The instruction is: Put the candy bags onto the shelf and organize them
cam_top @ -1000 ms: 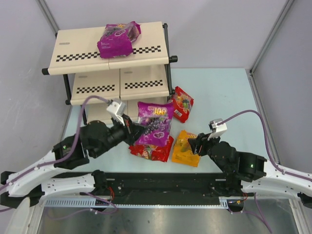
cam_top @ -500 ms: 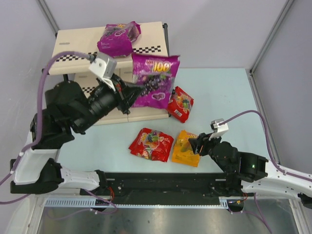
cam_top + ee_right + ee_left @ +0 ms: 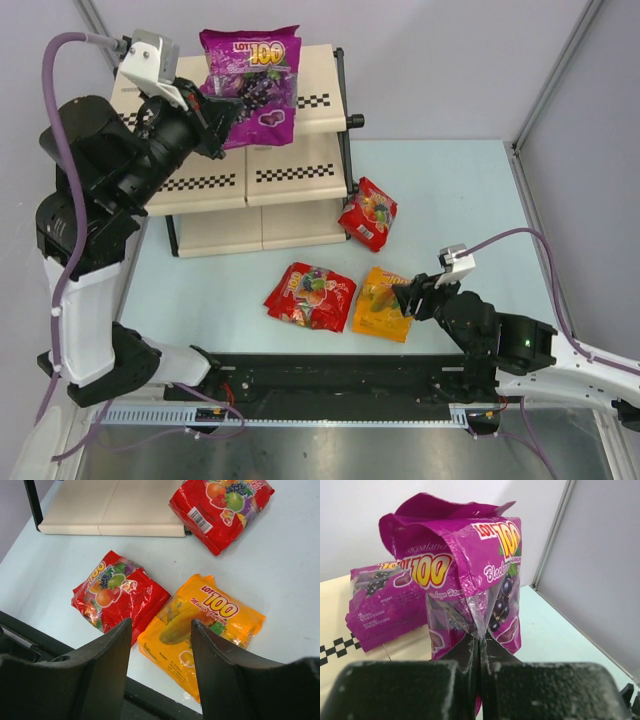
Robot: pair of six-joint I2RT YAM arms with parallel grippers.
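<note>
As left tool clamps it, purple bag (edge pinched) overhangs shelf

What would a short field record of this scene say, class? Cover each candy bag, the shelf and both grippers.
Left gripper: shut on held purple bag, upright by the top tier of the shelf
Second purple bag: lying on the top tier
Far red bag: on the table, by the shelf's foot
Near red bag: on the table, nearer the arms
Orange bag: beside the near red bag
Right gripper: open, empty, above the orange bag
</note>
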